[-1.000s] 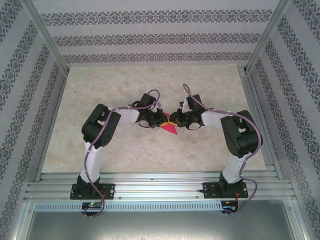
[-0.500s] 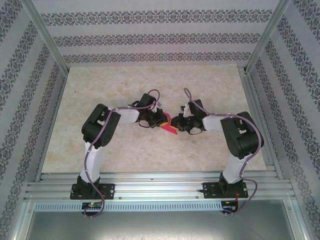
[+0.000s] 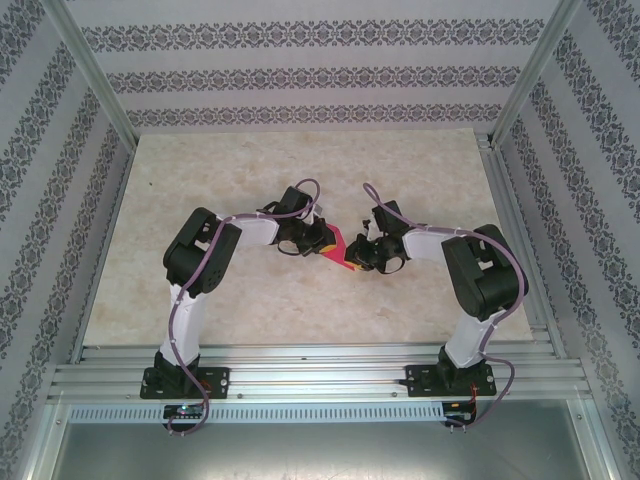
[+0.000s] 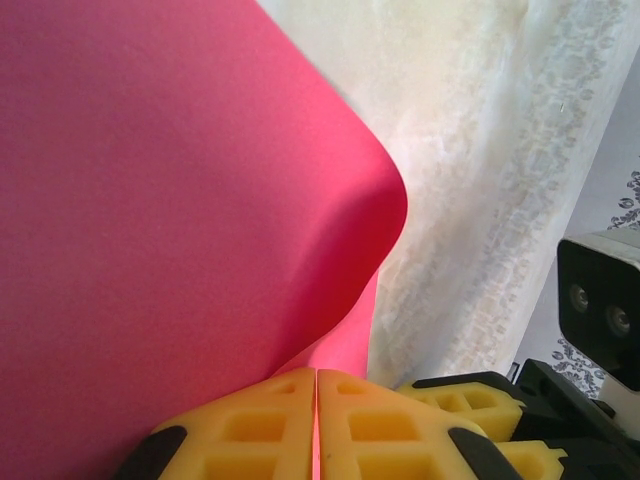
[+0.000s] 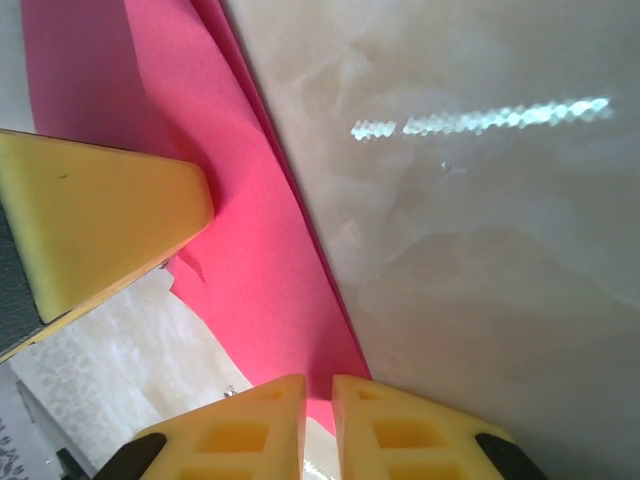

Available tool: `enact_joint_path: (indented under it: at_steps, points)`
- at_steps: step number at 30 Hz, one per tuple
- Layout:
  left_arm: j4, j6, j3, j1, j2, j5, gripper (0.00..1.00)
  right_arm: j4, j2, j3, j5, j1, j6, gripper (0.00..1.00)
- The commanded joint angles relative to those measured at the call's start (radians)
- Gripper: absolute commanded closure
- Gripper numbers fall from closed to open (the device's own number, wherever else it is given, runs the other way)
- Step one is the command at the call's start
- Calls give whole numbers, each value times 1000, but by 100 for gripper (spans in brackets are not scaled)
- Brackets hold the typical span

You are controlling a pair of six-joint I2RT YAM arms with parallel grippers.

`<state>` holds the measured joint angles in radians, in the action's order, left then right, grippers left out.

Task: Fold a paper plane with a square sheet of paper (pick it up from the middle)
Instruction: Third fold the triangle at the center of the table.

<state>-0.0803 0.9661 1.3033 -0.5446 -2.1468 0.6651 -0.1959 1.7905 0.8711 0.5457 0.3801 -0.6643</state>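
Marble-look table [image 3: 200, 200], wallpapered walls around it. At the table's middle the pink paper [image 3: 338, 245] sits between both grippers. The left gripper [image 4: 316, 385] has its jaws pressed together on the paper. The right gripper [image 5: 320, 385] is at the paper's edge on the right.

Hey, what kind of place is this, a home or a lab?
Probably a lab robot cell: left arm and right arm bolted to an aluminium rail, a marble-look table, patterned walls inside a metal frame.
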Motion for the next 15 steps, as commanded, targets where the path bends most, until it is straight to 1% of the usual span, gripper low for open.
enact_joint_path:
  at_steps: [1, 3, 5, 7, 15]
  points:
    - [-60, -16, 20, -3, -13, -25, 88, -72, -51, -9, -90, 17, 31, 84]
    - [-58, -16, 21, -3, -10, -25, 89, -45, -109, -12, -58, 19, 10, 84]
    - [-61, -16, 21, -4, -11, -27, 88, -26, -117, 9, 10, 24, -1, 83]
    - [-61, -20, 22, -4, -10, -24, 89, 19, -119, 17, 22, 40, -27, 83]
    - [-63, -20, 30, -2, -10, -23, 88, 94, -2, 31, 40, 45, -62, 83]
